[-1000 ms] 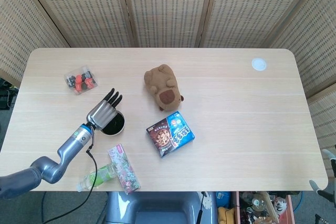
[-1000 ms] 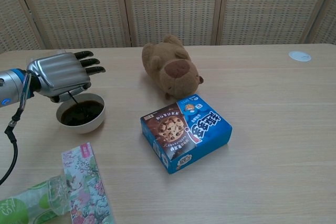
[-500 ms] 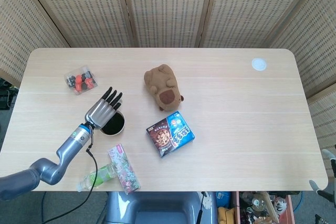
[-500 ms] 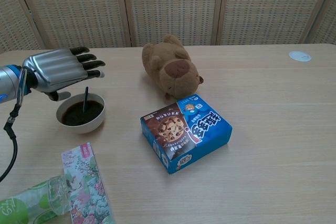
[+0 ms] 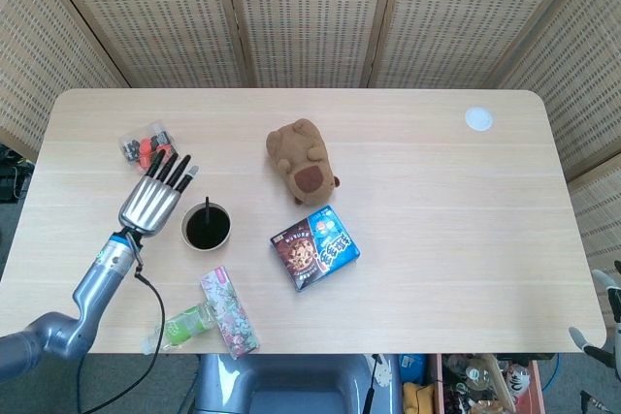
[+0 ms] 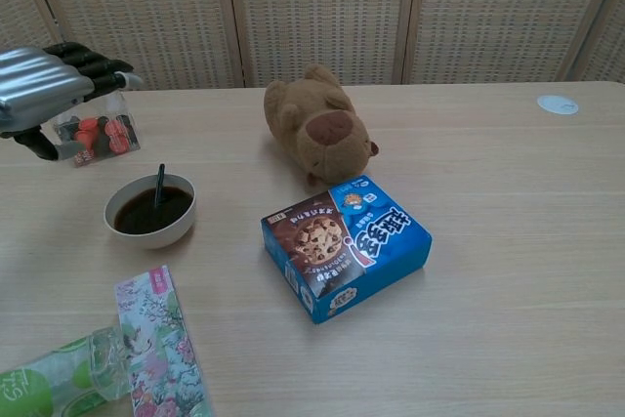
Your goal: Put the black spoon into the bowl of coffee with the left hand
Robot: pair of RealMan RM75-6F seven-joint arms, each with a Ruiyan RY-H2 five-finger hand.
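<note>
The left hand [image 5: 153, 199] hovers above the desk [image 5: 437, 201], just to the left of the bowl of coffee [image 5: 207, 228], fingers spread and holding nothing; the right hand is just in view past the right end of the desk. The black spoon [image 6: 159, 186] already stands in the bowl, its lower end sunk in the dark liquid and its handle leaning against the far rim. Its long axis runs steeply upward, tilted slightly away from the robot, with the free end pointing up and back. It looks thin, light and stiff, likely smooth plastic, so it could slide along the rim at a nudge. Any further hold would best pinch the dry upper handle. The bowl looks full enough to spill if bumped.
</note>
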